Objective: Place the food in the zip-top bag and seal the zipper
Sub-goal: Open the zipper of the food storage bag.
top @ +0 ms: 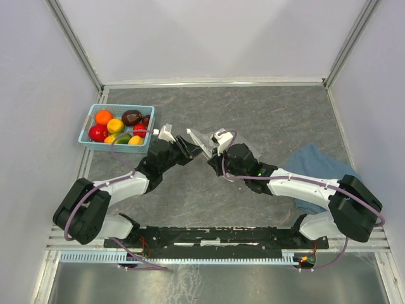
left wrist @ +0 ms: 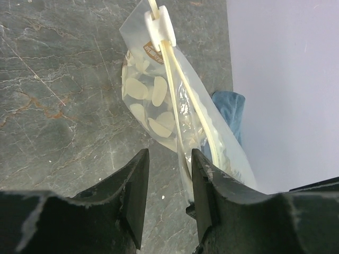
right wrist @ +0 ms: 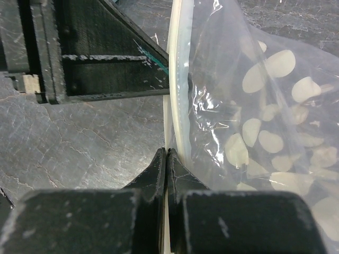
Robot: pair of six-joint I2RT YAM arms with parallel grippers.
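Black right jaws tight on zipper (right wrist: 179, 79)

From above, the zip-top bag (top: 199, 140) is a small pale sliver between the two arms, too small to show its print or whether its mouth is parted. In the basket (top: 85, 130), the lower pieces of food (top: 116, 125) are half covered by those on top. The right arm hides the near edge of the blue cloth (top: 313, 161). In the left wrist view, the top edge cuts off the zipper (left wrist: 175, 106) just above its slider (left wrist: 160, 25). The brown label (left wrist: 153, 53) is too blurred to read. The bag's lower end vanishes behind one of the fingers (left wrist: 206, 190) of the left gripper (left wrist: 168, 159). In the right wrist view, the bag runs off the right edge. The zipper's strip disappears between the pressed-together fingers (right wrist: 151, 180) of the right gripper (right wrist: 166, 156).
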